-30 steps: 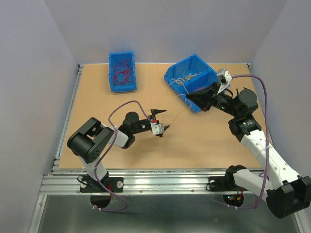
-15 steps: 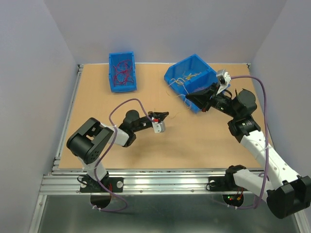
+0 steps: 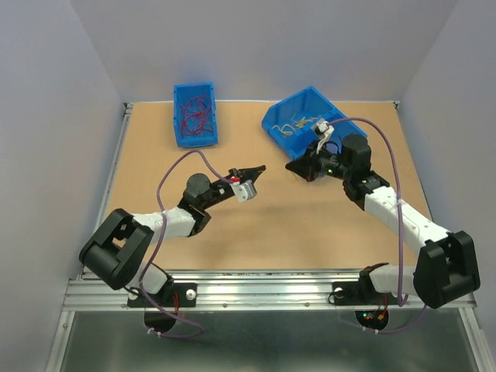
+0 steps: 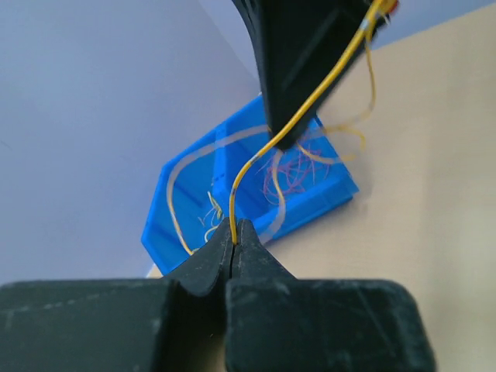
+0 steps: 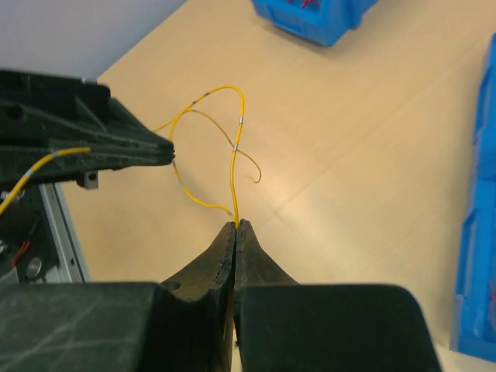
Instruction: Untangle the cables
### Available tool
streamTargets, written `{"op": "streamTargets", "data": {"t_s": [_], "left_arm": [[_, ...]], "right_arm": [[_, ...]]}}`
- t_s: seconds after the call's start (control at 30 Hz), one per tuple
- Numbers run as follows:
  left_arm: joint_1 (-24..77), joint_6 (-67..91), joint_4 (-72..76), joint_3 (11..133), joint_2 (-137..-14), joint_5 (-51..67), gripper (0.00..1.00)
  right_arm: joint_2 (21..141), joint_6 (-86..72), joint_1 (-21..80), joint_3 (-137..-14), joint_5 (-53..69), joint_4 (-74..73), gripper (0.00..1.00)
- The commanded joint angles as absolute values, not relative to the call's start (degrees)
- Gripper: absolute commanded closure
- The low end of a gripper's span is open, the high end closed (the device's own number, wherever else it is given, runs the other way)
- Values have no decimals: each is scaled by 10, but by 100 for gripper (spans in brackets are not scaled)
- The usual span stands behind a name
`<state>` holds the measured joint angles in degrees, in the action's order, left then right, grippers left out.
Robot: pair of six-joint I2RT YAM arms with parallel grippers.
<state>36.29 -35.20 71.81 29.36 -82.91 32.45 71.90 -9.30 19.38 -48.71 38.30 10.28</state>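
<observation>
One yellow cable (image 5: 241,116) runs between my two grippers above the table and loops over itself. The left gripper (image 3: 256,170) (image 4: 235,226) is shut on one end of it. My right gripper (image 3: 293,165) (image 5: 235,225) is shut on the other end, close opposite the left one. In the left wrist view the yellow cable (image 4: 310,97) rises to the right gripper's fingers (image 4: 298,70). The right wrist view shows the left gripper's fingers (image 5: 116,143) at the left. More cables lie in the bins, dark red ones (image 3: 195,112) at the back left and yellow ones (image 3: 298,122) at the back right.
A small blue bin (image 3: 180,138) stands at the back left. A larger blue bin (image 3: 271,124) (image 4: 325,198) sits tilted just behind the right gripper. A metal rail (image 3: 232,275) borders the near edge of the table, and grey walls enclose the other sides.
The left gripper went from open to shut on the yellow cable and rose. The right gripper moved left from the larger bin, so the two now nearly meet.
</observation>
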Motion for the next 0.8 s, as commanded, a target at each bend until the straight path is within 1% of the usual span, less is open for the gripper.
{"op": "streamTargets", "data": {"t_s": [0.0, 0.03, 0.17, 0.3, 0.33, 0.43, 0.53, 0.63, 0.73, 0.77], "left_arm": [[363, -256, 657, 346, -786, 347, 100], [362, -231, 626, 363, -778, 357, 100], [361, -176, 599, 381, -761, 394, 100], [361, -122, 591, 391, -746, 400, 100], [360, -111, 585, 396, -744, 402, 100], [360, -76, 581, 401, -732, 420, 100], [359, -34, 582, 405, -721, 431, 100], [359, -5, 598, 404, -712, 448, 100], [358, 47, 634, 391, -714, 467, 100], [358, 71, 669, 387, -717, 473, 100]], "right_arm": [[721, -29, 221, -540, 440, 109, 99], [722, -24, 228, -541, 439, 110, 100], [734, 17, 233, -535, 462, 119, 99], [756, 31, 236, -527, 540, 160, 100], [764, 22, 237, -519, 549, 194, 99], [774, 12, 240, -516, 529, 216, 99], [793, 29, 241, -516, 558, 228, 99], [806, 32, 247, -512, 579, 258, 99], [809, 12, 255, -488, 588, 333, 99], [809, 2, 259, -467, 589, 389, 99]]}}
